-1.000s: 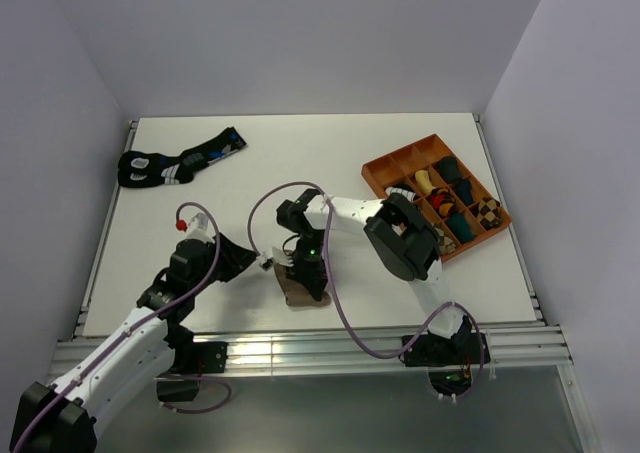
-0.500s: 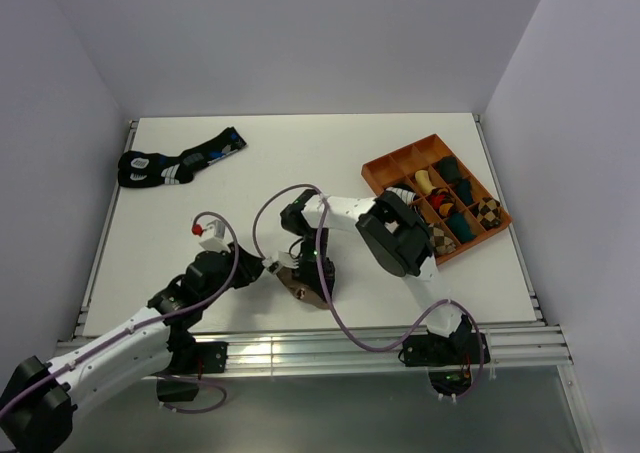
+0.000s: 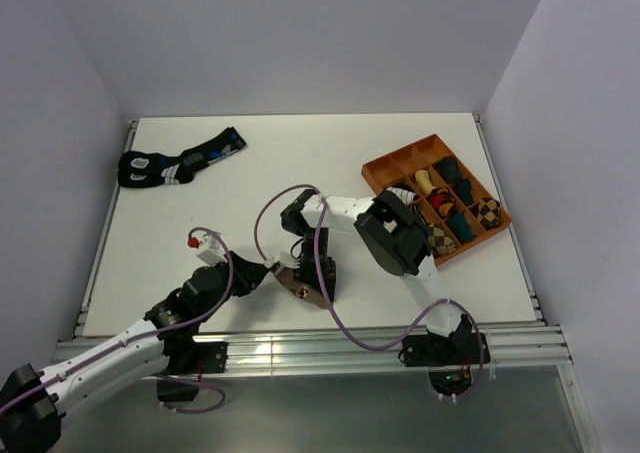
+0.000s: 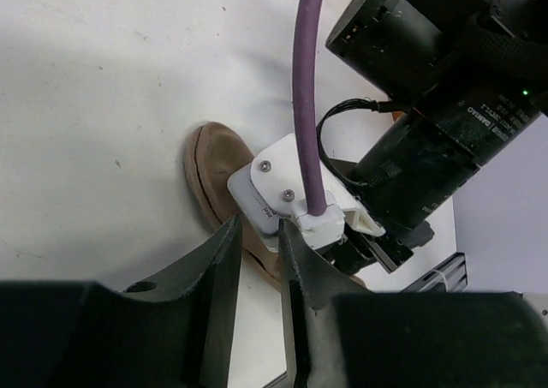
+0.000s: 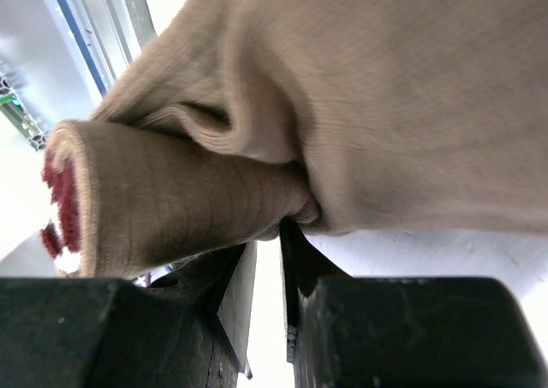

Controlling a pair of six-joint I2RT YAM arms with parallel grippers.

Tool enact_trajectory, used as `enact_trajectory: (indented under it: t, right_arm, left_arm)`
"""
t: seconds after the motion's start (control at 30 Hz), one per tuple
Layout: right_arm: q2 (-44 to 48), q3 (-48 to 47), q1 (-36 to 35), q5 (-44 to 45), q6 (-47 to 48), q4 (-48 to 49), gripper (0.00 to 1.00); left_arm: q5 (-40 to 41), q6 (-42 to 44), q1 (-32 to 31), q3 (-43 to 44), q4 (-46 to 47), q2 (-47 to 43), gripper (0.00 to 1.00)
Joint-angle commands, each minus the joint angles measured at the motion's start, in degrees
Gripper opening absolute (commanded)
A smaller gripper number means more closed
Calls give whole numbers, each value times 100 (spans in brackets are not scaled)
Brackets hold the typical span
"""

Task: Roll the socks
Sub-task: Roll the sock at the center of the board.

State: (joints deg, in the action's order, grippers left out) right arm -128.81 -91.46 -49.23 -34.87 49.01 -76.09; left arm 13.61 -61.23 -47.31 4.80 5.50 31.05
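Rolling looks about half done: the tan sock [image 5: 171,191] has its cuff end rolled and the rest loose. The right end effector [image 5: 267,255] pinches a fold; the left end effector [image 4: 259,247] is narrow, its grip unclear.

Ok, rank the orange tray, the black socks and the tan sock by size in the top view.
1. orange tray
2. black socks
3. tan sock, partly hidden by the right arm

A white table top [image 3: 300,163] fills the middle of the scene, boxed in by plain pale lilac-grey walls: a back wall [image 3: 300,43], a left wall [image 3: 50,173] and a right wall [image 3: 585,173]. Aluminium rails [image 3: 320,348] run along the table's near edge, with grey floor [image 3: 330,413] below. The light is soft and even, casting faint shadows.
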Motion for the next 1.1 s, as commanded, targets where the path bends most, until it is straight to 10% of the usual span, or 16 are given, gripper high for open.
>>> enact_trajectory:
  t: [0.0, 0.5, 1.07]
  right_arm:
    - [233, -364, 54, -90, -321, 965, 23]
    - [489, -276, -43, 429, -1421, 1563, 23]
    - [392, -390, -122, 762, -1544, 1484, 23]
  left_arm:
    - [-710, -248, -121, -40, -242, 287, 29]
    - [-922, 225, -323, 529, -1076, -565, 35]
    - [-569, 1939, -507, 1753, -796, 1342, 47]
